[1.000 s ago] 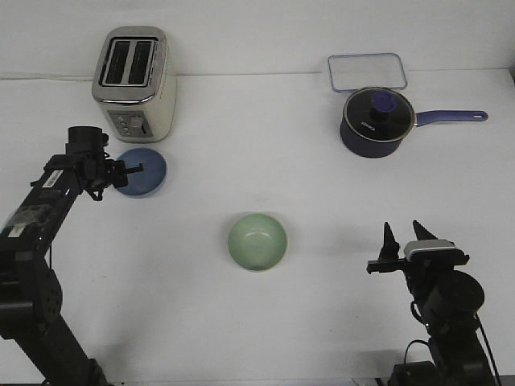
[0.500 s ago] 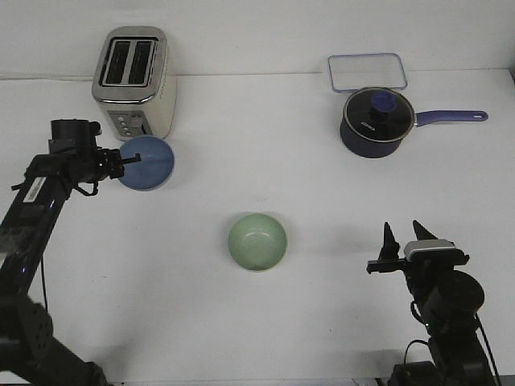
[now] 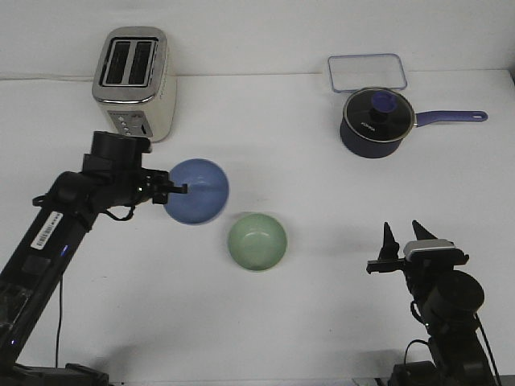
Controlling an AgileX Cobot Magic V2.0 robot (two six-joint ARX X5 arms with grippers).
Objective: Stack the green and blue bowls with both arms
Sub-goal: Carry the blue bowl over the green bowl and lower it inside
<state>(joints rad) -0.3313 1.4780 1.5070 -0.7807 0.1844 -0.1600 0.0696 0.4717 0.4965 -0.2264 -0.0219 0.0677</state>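
Left hand (image 3: 175,190) gripping blue bowl (image 3: 198,191), beside green bowl (image 3: 257,241)

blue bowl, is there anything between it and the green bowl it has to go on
Nothing visible. The left pincer holds the blue bowl close beside the green bowl, with only bare table between them. The toaster and saucepan stand well off that path.
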